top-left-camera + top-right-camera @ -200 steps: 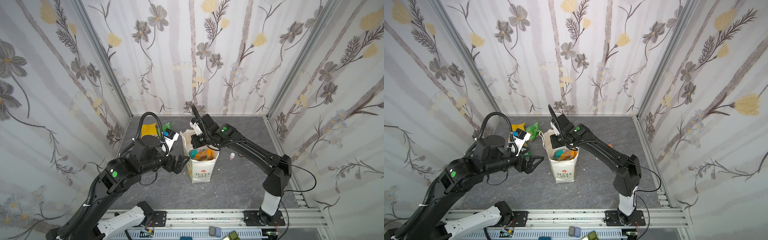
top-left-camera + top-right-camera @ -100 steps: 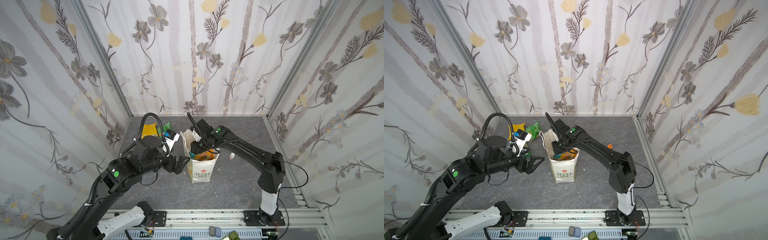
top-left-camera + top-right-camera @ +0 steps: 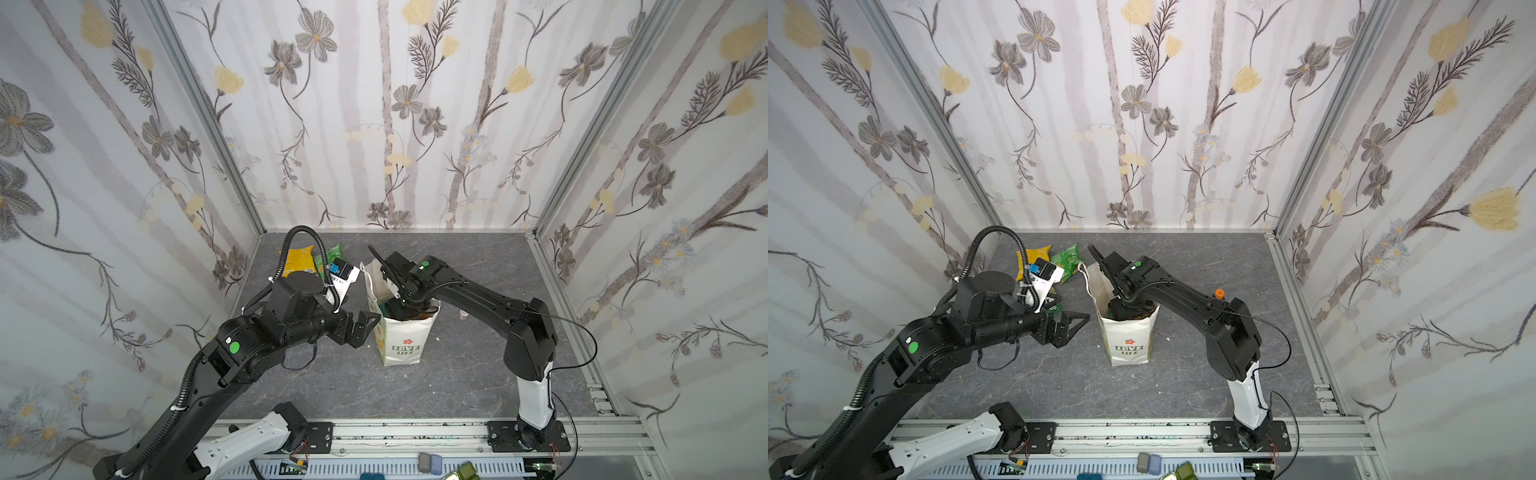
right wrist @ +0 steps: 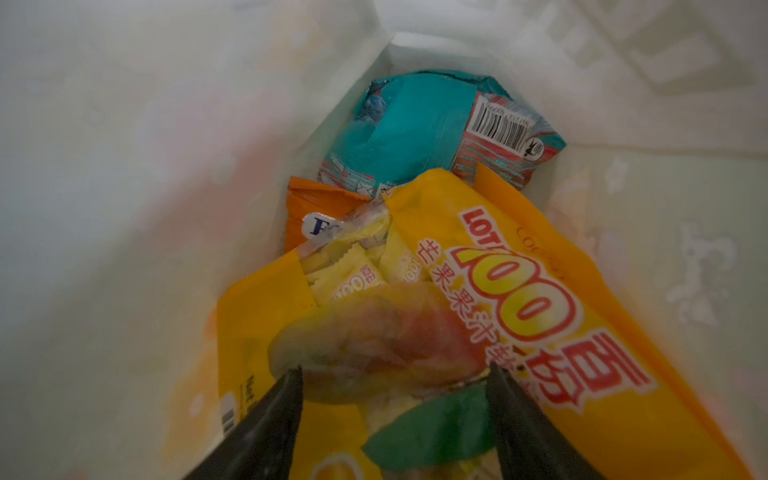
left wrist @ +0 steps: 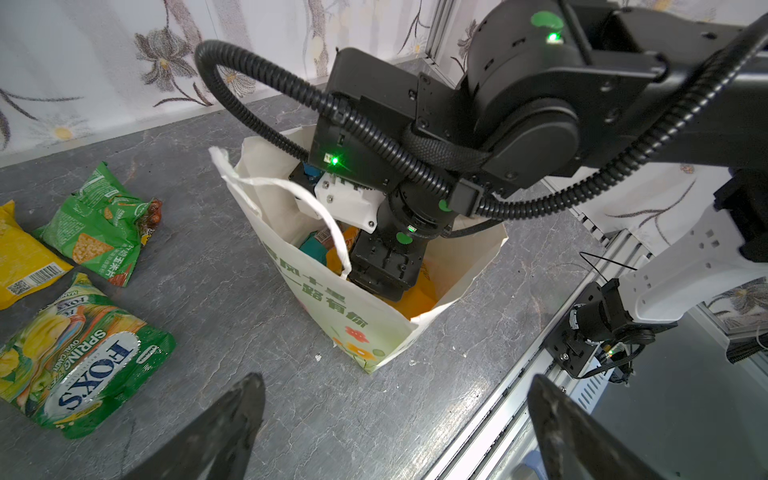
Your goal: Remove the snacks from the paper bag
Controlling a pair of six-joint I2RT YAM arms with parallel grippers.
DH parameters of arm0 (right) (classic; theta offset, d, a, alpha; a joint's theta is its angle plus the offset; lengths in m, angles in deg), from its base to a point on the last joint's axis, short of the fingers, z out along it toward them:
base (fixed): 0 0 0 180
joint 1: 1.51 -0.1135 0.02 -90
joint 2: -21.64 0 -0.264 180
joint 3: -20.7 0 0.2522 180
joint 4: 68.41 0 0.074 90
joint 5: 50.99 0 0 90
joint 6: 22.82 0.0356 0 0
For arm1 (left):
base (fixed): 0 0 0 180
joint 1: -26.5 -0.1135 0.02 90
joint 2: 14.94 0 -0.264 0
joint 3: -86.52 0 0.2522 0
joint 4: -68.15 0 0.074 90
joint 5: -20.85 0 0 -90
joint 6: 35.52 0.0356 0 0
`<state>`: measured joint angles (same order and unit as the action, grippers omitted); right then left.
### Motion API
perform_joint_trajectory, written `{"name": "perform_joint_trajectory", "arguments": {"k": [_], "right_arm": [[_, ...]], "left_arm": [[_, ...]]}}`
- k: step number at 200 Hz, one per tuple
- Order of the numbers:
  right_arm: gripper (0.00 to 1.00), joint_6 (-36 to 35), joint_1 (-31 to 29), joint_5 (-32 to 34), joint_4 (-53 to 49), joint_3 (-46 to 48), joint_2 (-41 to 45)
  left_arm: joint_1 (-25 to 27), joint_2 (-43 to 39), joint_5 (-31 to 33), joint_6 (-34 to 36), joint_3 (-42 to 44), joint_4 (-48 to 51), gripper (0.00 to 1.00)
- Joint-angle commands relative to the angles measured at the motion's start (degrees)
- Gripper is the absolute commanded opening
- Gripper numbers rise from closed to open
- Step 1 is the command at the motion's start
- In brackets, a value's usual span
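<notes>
the right gripper (image 4: pixel 395 374) has dipped down into the paper bag (image 3: pixel 401 340) and spread its jaws over the yellow snack (image 4: pixel 582 291), ready to grab. the left gripper (image 5: pixel 395 379) waits open beside it.

The paper bag (image 3: pixel 405 338) reads "LOVE LIFE"; the yellow-green packet (image 5: pixel 85 363) reads "FOX'S".

Tabletop (image 3: pixel 457 374), paper bag (image 3: pixel 401 347), snack packets (image 5: pixel 83 357), perhaps bottle (image 3: pixel 1219 293)
</notes>
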<state>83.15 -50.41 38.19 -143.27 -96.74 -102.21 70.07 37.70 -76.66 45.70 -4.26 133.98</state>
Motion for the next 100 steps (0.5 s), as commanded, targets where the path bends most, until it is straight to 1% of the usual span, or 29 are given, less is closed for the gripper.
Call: {"name": "perform_joint_trajectory", "arguments": {"k": [1, 28, 70, 83, 100], "right_arm": [[0.79, -0.98, -0.02, 2.67, -1.39, -0.16, -2.13], [0.82, -1.62, -0.02, 1.69, -0.20, 0.57, -4.75], [0.80, -1.73, -0.31, -1.50, 3.37, 2.66, -7.59], [0.76, -1.68, -0.42, -2.40, 3.87, 3.36, -8.37], [0.62, -1.71, -0.66, -3.00, 4.13, 3.79, -8.84]], "left_arm": [[0.00, -0.20, 0.60, 0.62, -0.16, -1.88, 1.00], [-0.08, -0.16, 0.49, 0.60, -0.20, -1.98, 1.00], [-0.05, -0.13, 0.73, 0.60, -0.24, -1.89, 1.00], [0.02, -0.11, 0.70, 0.60, -0.24, -1.89, 1.00], [-0.03, -0.26, 0.73, 0.67, -0.17, -1.82, 1.00]]}}
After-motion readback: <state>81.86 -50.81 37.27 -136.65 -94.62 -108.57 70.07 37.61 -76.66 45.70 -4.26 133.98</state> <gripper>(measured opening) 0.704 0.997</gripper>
